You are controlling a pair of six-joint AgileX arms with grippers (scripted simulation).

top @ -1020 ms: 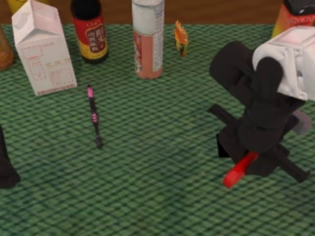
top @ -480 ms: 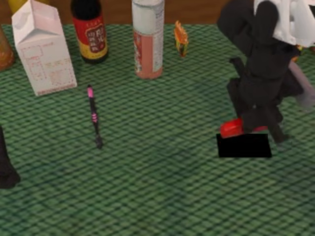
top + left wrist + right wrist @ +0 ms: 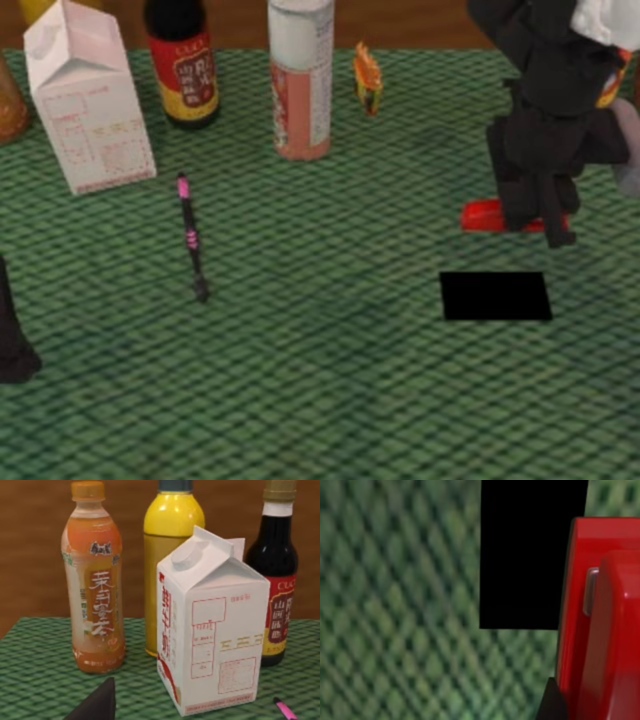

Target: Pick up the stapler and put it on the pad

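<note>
The red stapler (image 3: 487, 215) hangs in my right gripper (image 3: 535, 222), which is shut on it, and its free end sticks out to the left. It is held just beyond the far edge of the black pad (image 3: 495, 296), which lies flat and uncovered on the green cloth. In the right wrist view the stapler (image 3: 600, 630) fills the side of the picture beside the pad (image 3: 530, 555), with one dark finger (image 3: 551, 704) against it. My left gripper (image 3: 10, 345) stays parked at the table's left edge.
Along the back stand a white milk carton (image 3: 88, 100), a dark sauce bottle (image 3: 182, 65), a pale can (image 3: 300, 80) and a small orange packet (image 3: 368, 78). A black-and-pink pen (image 3: 190, 235) lies left of centre. An orange tea bottle (image 3: 95, 585) and a yellow bottle (image 3: 167, 555) stand behind the carton.
My right gripper has carried the stapler from the near side of the pad towards the back of the table, and the whole pad is now uncovered. The left arm has not moved.
</note>
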